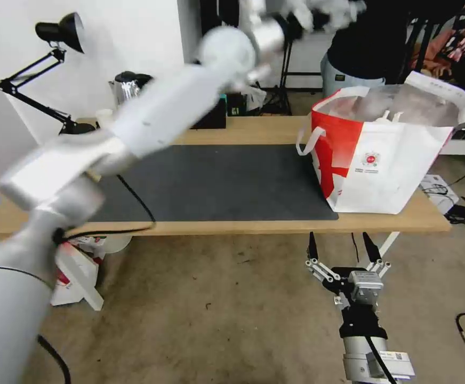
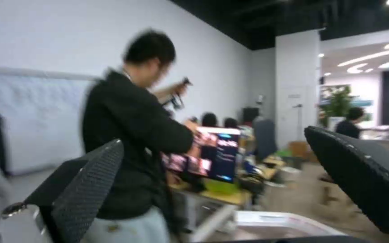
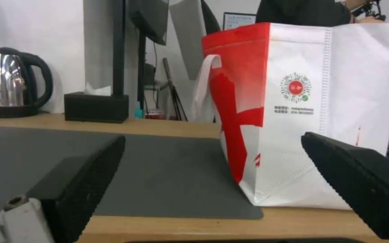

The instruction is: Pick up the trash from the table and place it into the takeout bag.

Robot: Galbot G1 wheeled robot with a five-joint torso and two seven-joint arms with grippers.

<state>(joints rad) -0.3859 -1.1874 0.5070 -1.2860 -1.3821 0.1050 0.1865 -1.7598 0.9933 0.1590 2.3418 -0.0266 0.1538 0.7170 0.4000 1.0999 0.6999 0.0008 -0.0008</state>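
The takeout bag [image 1: 382, 160], white with red panels and a round red logo, stands open on the right end of the table [image 1: 254, 130], partly on the dark mat [image 1: 216, 181]. The trash is out of view on the table top; a pale shape inside the bag is too indistinct to name. My left arm stretches up across the table, and its left gripper [image 1: 328, 12] is high above the bag's far rim, open and empty [image 2: 212, 138]. Above the table's height, out before its front edge and in front of the bag [image 3: 311, 101], my right gripper [image 1: 344, 248] stands open with nothing between its fingers [image 3: 212, 138].
A person [image 1: 366, 48] stands just behind the bag. At the table's back left are a kettle [image 1: 128, 85], a black tissue box [image 3: 96, 106], a small white cup [image 1: 104, 116] and a desk lamp [image 1: 56, 37]. A black cable [image 1: 136, 202] hangs over the front edge.
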